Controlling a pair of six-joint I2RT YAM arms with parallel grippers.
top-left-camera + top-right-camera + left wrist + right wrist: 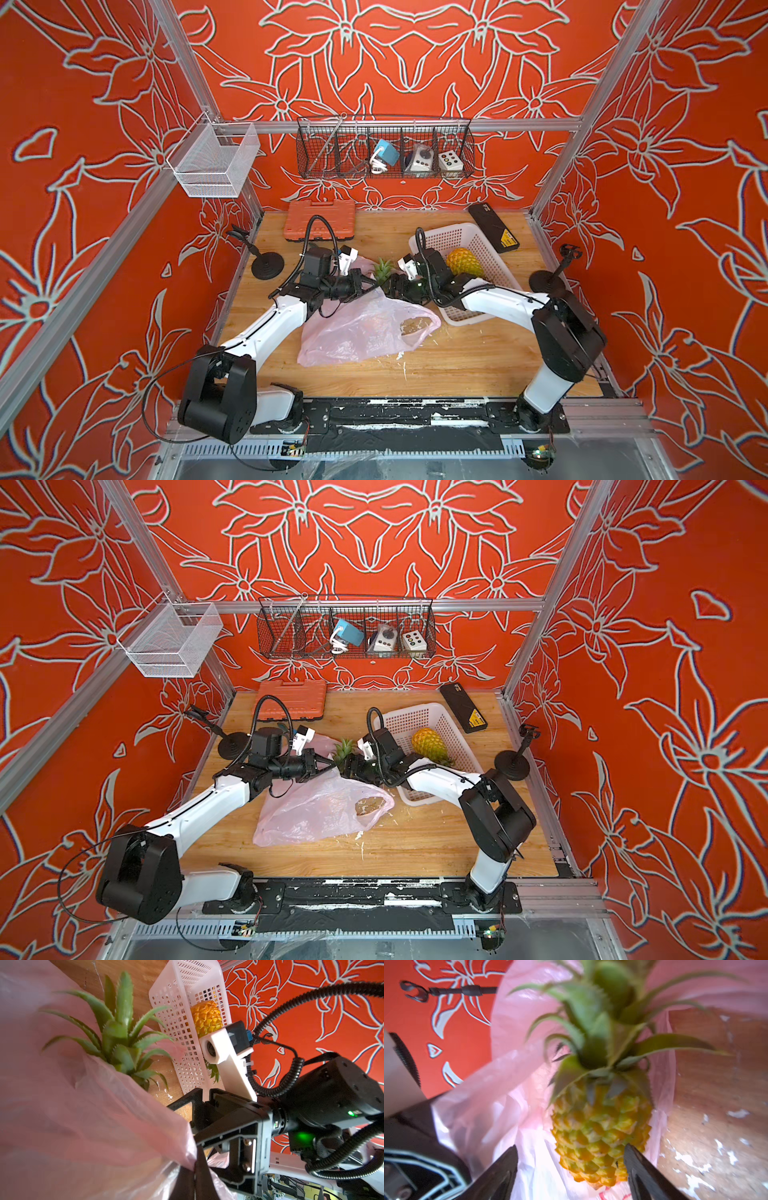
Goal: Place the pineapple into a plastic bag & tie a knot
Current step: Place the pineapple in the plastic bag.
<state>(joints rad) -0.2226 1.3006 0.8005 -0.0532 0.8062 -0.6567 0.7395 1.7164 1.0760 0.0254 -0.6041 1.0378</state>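
Note:
The pale-pink plastic bag [357,332] [311,808] lies on the wooden table with its mouth toward the back. A pineapple [600,1126] rests in that mouth, film under it and on both sides; its green crown [384,269] [120,1032] sticks out. My left gripper [195,1169] [371,286] is shut on the bag's rim and holds it up. My right gripper [571,1153] [390,286] stands open at the pineapple's base, one fingertip [629,1153] beside the fruit, the other apart from it. One handle loop [415,328] lies loose. No knot is in view.
A second pineapple [463,262] lies in a white perforated basket [469,237] right of the grippers. An orange tool case [320,218] and a black box [494,228] sit at the back. Black stands [268,266] [548,278] flank the table.

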